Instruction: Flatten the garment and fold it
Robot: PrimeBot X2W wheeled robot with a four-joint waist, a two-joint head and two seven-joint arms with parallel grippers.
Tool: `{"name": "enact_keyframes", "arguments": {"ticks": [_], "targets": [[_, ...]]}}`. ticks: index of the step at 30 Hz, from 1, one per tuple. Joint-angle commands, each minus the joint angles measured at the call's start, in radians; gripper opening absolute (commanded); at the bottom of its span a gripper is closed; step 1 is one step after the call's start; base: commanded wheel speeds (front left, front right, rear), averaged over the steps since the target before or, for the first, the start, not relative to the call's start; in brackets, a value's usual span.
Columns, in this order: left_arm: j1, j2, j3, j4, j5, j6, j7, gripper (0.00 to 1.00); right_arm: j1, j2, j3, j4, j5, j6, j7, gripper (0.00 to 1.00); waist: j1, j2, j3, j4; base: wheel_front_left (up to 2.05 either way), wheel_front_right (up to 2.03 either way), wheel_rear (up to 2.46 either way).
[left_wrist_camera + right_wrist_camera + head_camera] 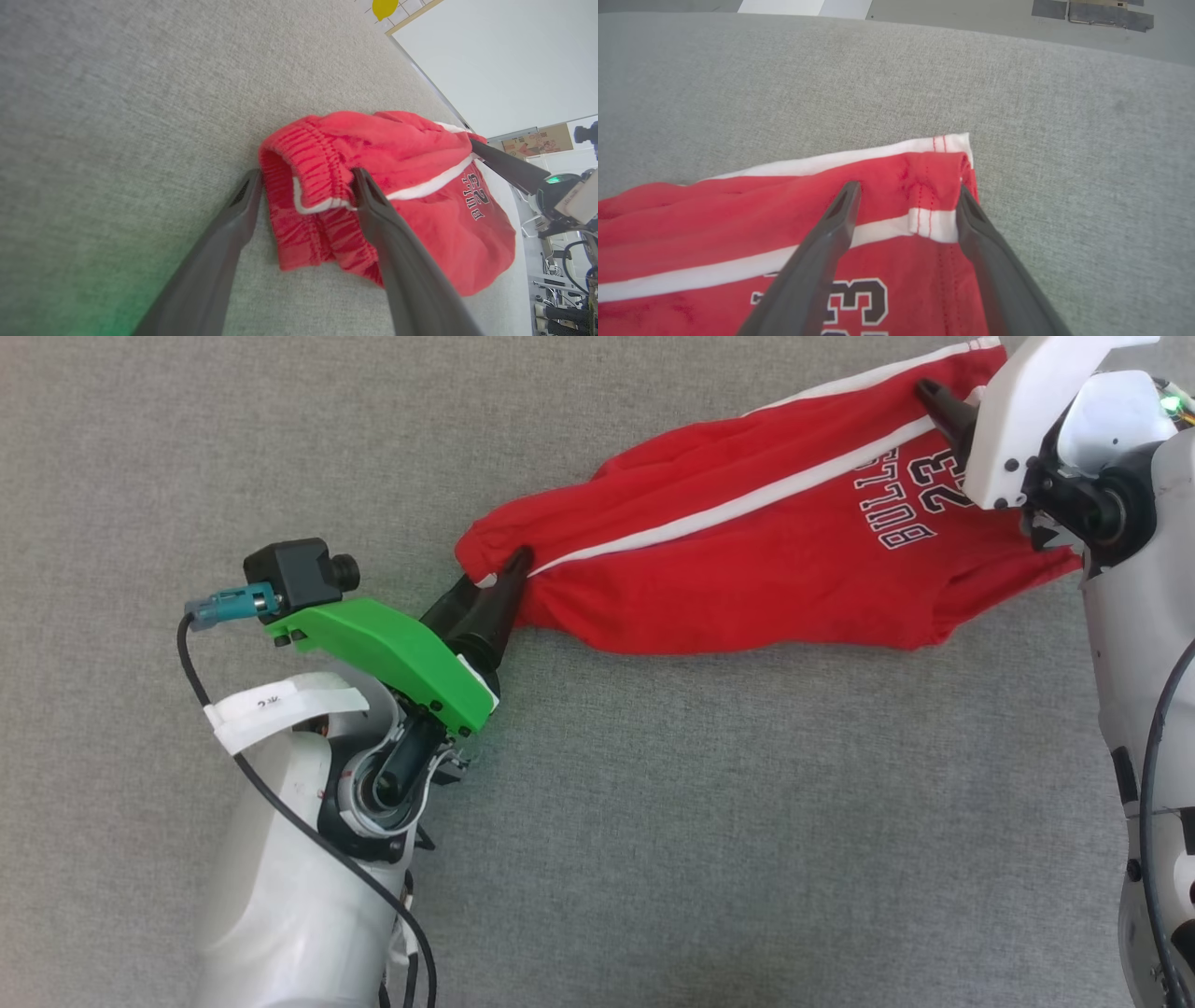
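Garment (747, 569) lies on the grey worktop (653, 803), stretched in a long band from centre-left up to the top right of my head view. It is not flat: wrinkled and bunched along its length.

Left pincer (307, 175): fingers wide apart, gripping nothing. It sits at the elastic waistband (317, 154), the lower-left end of the garment. One finger is on the worktop right at the waistband's edge, the other rests on the red fabric beside the white stripe (709, 513). The waistband is rolled over between them.

Right pincer (908, 189): fingers also wide apart, nothing gripped. It is at the opposite end, over the leg opening. One tip is on the red cloth, the other at the white-trimmed corner (952, 142), with the stitched hem lying slack between.

"BULLS 23" lettering (910, 499) faces up, just beside my right pincer, below the stripe in the head view.

Can't tell whether the fingertips press into the cloth or only touch it.
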Motion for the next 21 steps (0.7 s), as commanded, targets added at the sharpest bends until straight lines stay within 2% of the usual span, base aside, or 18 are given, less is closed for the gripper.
{"name": "enact_keyframes", "arguments": {"ticks": [1,15,19,21], "targets": [[0.006,0.008,-0.001,0.01,-0.001,0.005,0.005,1.0,-0.013,-0.002,0.005,0.005,0.012,-0.002,-0.012,1.0,-0.0001,0.0,-0.011,-0.001,0.0,0.0,0.0],[0.034,0.044,0.03,-0.031,0.028,0.019,-0.045,1.0,0.009,-0.032,0.03,0.001,0.063,-0.002,-0.078,1.0,-0.0001,0.0,-0.133,-0.017,0.0,0.0,0.0],[0.049,0.087,0.024,-0.071,0.123,0.002,-0.141,1.0,0.038,-0.059,0.037,-0.02,0.086,-0.002,-0.102,1.0,-0.0001,0.0,-0.181,-0.02,0.0,0.0,0.0],[0.067,0.114,0.014,-0.091,0.193,-0.016,-0.222,1.0,0.068,-0.083,0.049,-0.032,0.097,-0.002,-0.099,1.0,-0.0001,0.0,-0.204,-0.023,0.0,0.0,0.0]]}}
